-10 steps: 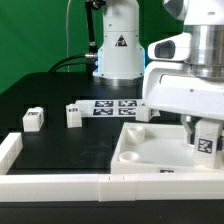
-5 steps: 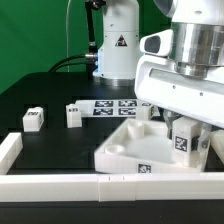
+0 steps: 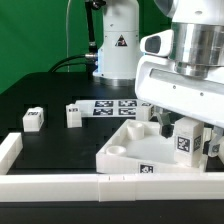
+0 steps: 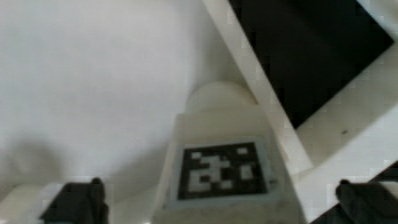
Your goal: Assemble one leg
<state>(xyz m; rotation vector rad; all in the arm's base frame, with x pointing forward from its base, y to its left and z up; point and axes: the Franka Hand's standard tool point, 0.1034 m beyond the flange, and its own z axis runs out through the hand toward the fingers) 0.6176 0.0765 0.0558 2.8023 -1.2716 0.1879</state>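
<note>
A leg (image 3: 186, 142), a small white block with a square tag, stands upright in a corner of the large white panel (image 3: 128, 152) at the exterior view's right. My gripper (image 3: 186, 130) is right over it. In the wrist view the leg (image 4: 222, 150) stands between my two dark fingertips (image 4: 73, 203), with a white gap on each side. The gripper (image 4: 217, 204) is open around the leg and does not touch it. The panel (image 4: 89, 90) fills the left part of the wrist view behind the leg.
Two more legs (image 3: 33, 119) (image 3: 74, 115) lie on the black table at the exterior view's left. The marker board (image 3: 112, 105) lies behind them by the arm's base (image 3: 118, 45). A white rail (image 3: 60, 185) runs along the front edge and up the left side.
The arm moved left with the leg and the wrist turned. The panel shifted and turned on the table. In the last half second it moved only slightly.
</note>
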